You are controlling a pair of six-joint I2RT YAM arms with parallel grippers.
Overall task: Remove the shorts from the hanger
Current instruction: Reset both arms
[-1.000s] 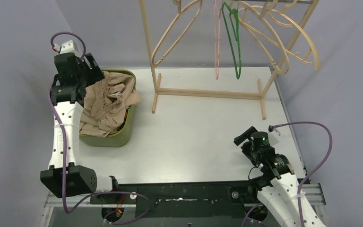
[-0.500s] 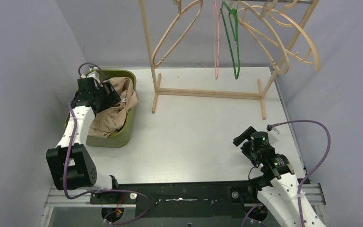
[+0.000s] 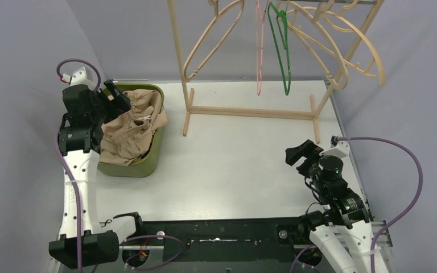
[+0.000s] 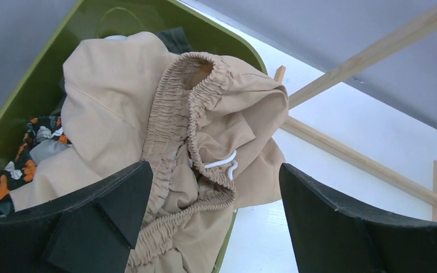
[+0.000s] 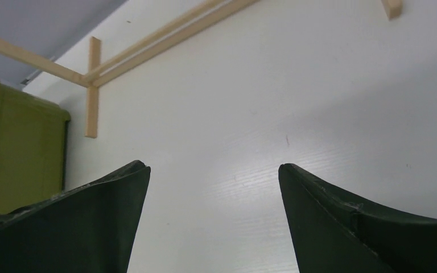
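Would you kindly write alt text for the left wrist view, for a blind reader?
Beige drawstring shorts lie crumpled in a green bin, dark floral cloth peeking out beneath. The left gripper hangs open above them, with the wooden rack base on the white table behind.

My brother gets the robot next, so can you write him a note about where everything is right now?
Left gripper: open, holding nothing, above the green bin.
Right gripper: open, empty, over the bare table.
Shorts: the beige shorts lie on top of the pile in the bin, and a dark floral cloth shows beneath. The rest of the pile is mostly hidden.
Done: every hanger in view on the rack, like the green hanger, is bare.
Left: no shorts seen to remove. The rack's top is cut off, so check it.
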